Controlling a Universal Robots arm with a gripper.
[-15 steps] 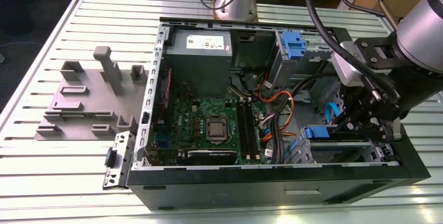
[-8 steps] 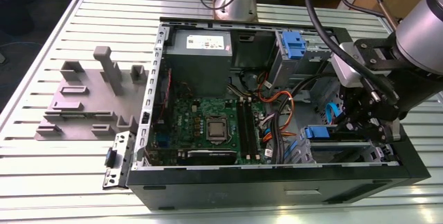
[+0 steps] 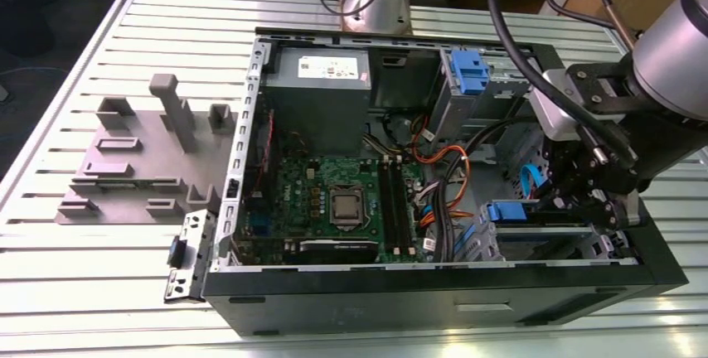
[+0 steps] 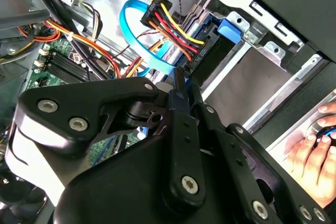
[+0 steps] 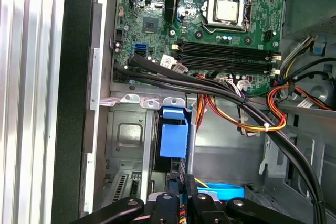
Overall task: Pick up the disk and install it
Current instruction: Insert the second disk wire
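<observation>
The disk [image 3: 511,211] sits edge-up in the drive bay at the front corner of the open computer case [image 3: 443,279], on the exterior view's right. Its blue side rail [image 4: 231,27] [image 5: 173,135] shows in both wrist views. My gripper [image 3: 589,209] reaches down into the case right behind the bay. In both wrist views the gripper [image 4: 179,80] [image 5: 181,182] is shut, its tips at the disk's rear end. A black plug with red, yellow and black wires [image 4: 168,19] lies beside them. Whether the tips touch the disk is hidden.
The grey power-supply box [image 3: 318,76] and green motherboard [image 3: 343,200] fill the case's left half. A blue latch piece [image 3: 470,72] stands in the upper bay. Orange and blue cables [image 3: 443,167] crowd the gripper. A grey fixture [image 3: 133,159] lies on the table. A person's hand [image 4: 315,148] rests outside the case.
</observation>
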